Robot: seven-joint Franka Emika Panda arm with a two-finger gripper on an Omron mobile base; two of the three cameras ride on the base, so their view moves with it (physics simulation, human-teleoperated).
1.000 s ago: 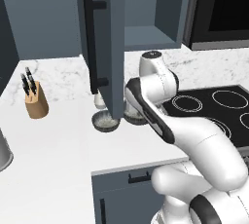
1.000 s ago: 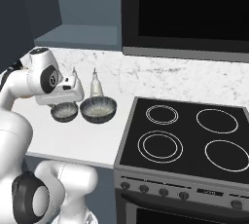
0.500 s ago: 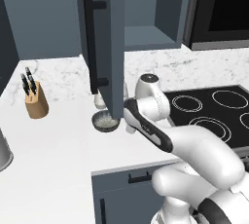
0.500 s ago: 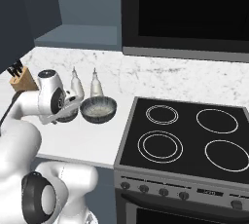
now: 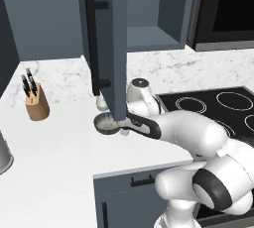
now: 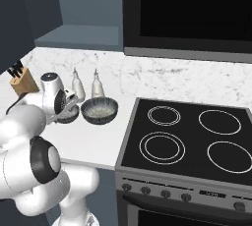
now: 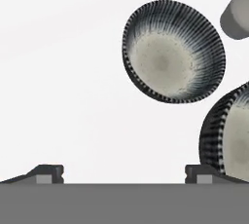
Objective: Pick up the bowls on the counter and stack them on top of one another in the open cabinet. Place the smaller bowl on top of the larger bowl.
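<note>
**End effector low beside the two bowls**

Left base view: narrower dark grey speckled bowl sits on the white marble counter under the blue-grey cabinet door.

Right base view: wider matching bowl sits right of it.

Hand view: end effector spread, holding nothing.

We see grey-blue cabinets above a marbled backsplash. A black stovetop sits under a dark microwave. A wooden knife block stands nearby, with two white bottles.
</note>
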